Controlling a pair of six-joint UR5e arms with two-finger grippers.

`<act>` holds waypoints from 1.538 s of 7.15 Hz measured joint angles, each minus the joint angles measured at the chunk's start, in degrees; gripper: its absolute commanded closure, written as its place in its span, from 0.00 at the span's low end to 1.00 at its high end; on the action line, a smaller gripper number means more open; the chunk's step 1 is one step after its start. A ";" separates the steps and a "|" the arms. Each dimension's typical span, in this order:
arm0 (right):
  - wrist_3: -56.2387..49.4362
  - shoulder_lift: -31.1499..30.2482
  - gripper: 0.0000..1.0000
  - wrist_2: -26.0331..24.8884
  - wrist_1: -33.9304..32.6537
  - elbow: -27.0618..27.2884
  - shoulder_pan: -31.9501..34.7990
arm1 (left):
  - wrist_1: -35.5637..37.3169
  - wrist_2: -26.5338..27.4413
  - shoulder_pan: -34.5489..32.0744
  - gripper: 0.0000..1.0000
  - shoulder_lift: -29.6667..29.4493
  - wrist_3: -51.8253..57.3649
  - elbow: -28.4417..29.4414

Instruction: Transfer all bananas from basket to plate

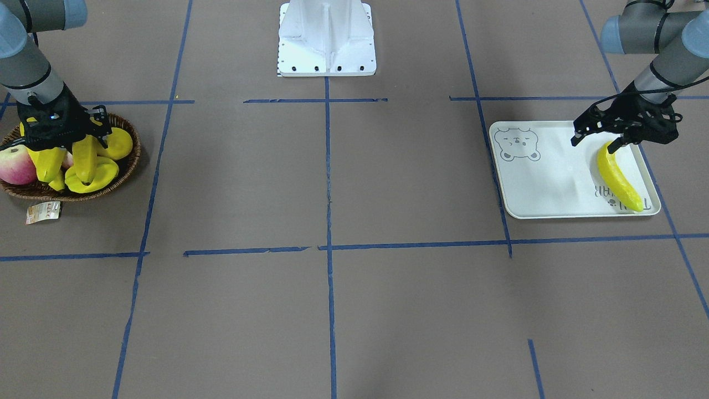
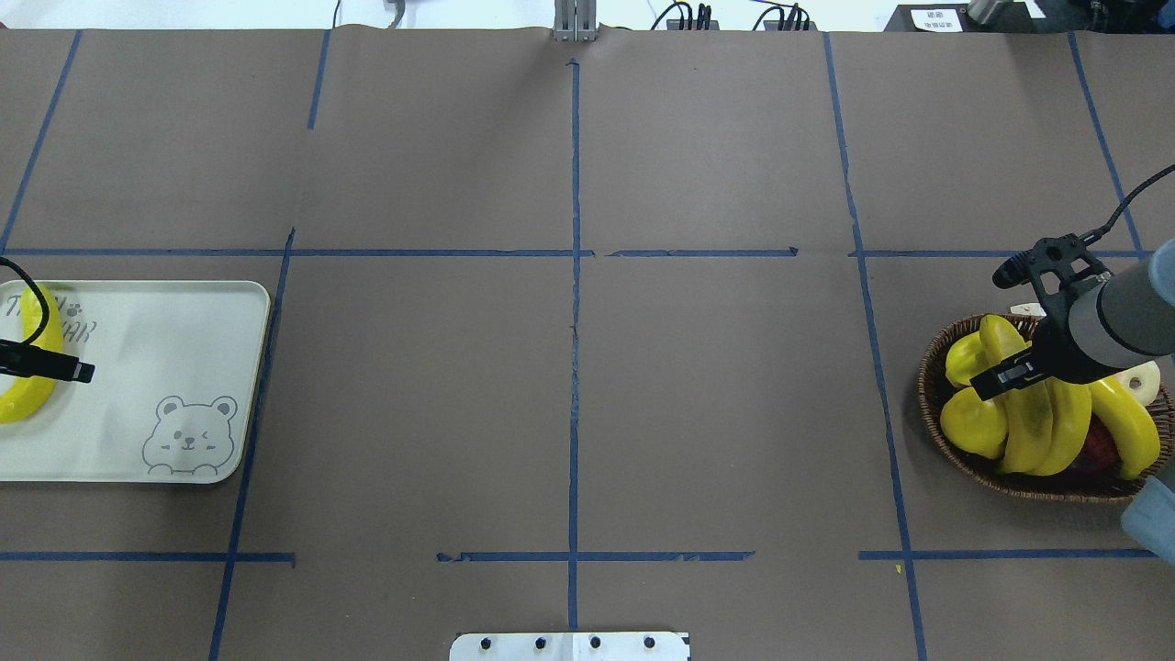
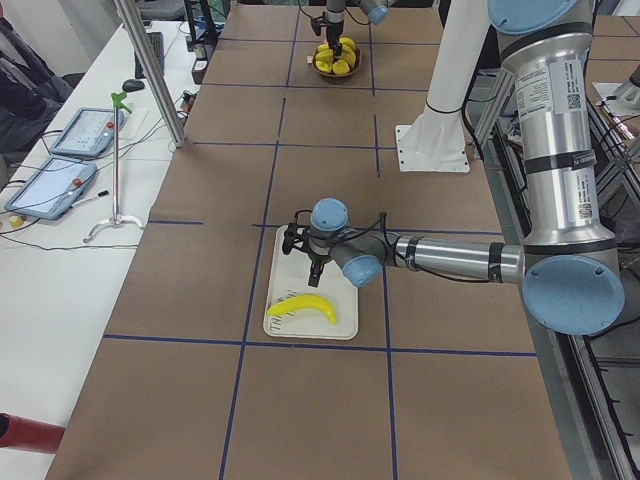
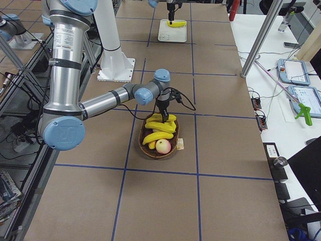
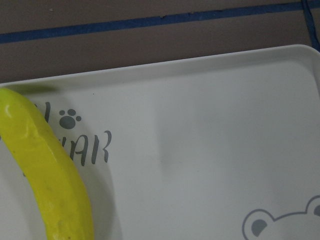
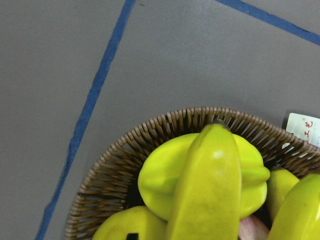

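Found left claw (image 1: 592,144) pointed down at the tabletop (image 1: 332,310), jaws spread apart, nothing gripped between them. Found right claw (image 1: 63,145) also pointed down, jaws still closing around a banana (image 2: 1028,431) directly beneath it. Noted both forearms stretched out low and near level behind the claws, wrists bent downward. Recorded the two claws well apart, at opposite ends.
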 measured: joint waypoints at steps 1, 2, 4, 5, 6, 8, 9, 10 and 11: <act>0.00 -0.10 0.98 -0.02 0.01 0.03 0.07 | 0.00 0.00 0.00 0.00 0.00 0.00 0.00; -0.02 -0.21 0.98 0.07 0.08 0.27 0.50 | 0.00 0.00 0.00 0.00 -0.02 0.00 0.00; -0.06 -0.56 0.98 1.54 0.05 2.61 2.33 | 0.00 -0.02 0.00 0.00 -0.04 0.00 -0.05; 0.27 -0.43 0.98 3.73 0.07 3.80 3.29 | 0.00 -0.08 0.03 0.00 -0.13 -0.04 -0.07; 1.34 0.01 0.97 6.02 0.30 4.35 3.91 | 0.00 -0.19 0.06 0.00 -0.32 -0.28 -0.13; 8.95 3.64 0.96 8.59 1.16 4.18 4.16 | 0.09 -1.00 0.11 0.00 -2.08 -3.05 -0.66; 13.47 6.24 0.95 9.42 2.61 3.42 3.98 | 0.08 -2.13 0.14 0.00 -3.78 -6.37 -0.98; 18.56 8.07 0.95 9.79 6.08 2.11 3.21 | -0.01 -3.24 0.19 0.00 -5.50 -9.40 -1.26; 24.29 8.97 0.95 9.87 12.54 -0.17 1.78 | -0.15 -3.92 0.26 0.00 -7.19 -12.10 -1.53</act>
